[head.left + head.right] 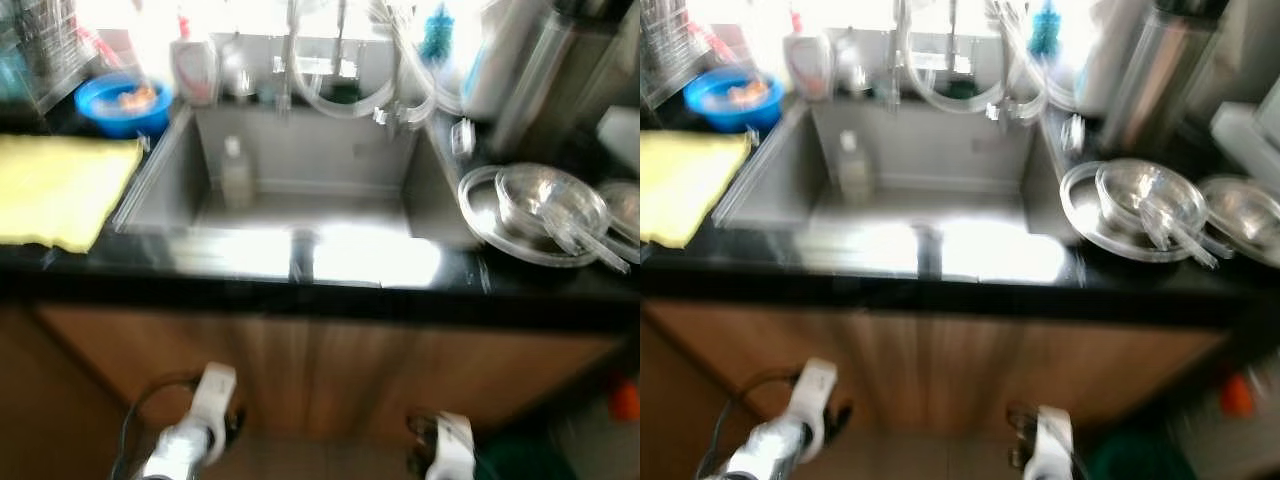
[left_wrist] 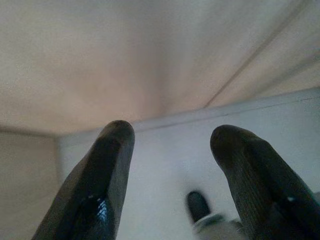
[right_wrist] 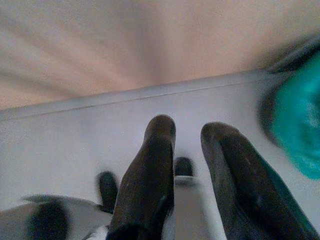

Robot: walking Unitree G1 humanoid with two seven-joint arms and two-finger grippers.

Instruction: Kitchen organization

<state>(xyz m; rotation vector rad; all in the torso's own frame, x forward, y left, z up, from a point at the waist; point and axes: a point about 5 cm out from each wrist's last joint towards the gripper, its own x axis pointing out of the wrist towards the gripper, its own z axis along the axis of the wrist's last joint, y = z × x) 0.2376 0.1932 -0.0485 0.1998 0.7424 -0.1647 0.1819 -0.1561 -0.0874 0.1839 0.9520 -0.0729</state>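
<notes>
Left claw (image 2: 170, 150) spread wide, right claw (image 3: 187, 145) narrowly parted (both empty), low before the sink (image 1: 300, 190).

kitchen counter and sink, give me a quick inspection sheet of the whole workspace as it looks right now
Surface: black glossy countertop around a steel sink basin; strong glare on its front edge.
Job's things: stacked steel bowls on a round steel tray right of the sink; blue plastic bowl at back left; yellow cloth spread on the left counter.
Clutter: small translucent bottle standing in the basin; white soap dispenser and clear hoses by the tap.
Grippers: left gripper open, hanging low before the wooden cabinet; right gripper open with a narrow gap, also low.
Cables: dark cable looping by the left arm.
Surroundings: wooden cabinet front; blurred image.
</notes>
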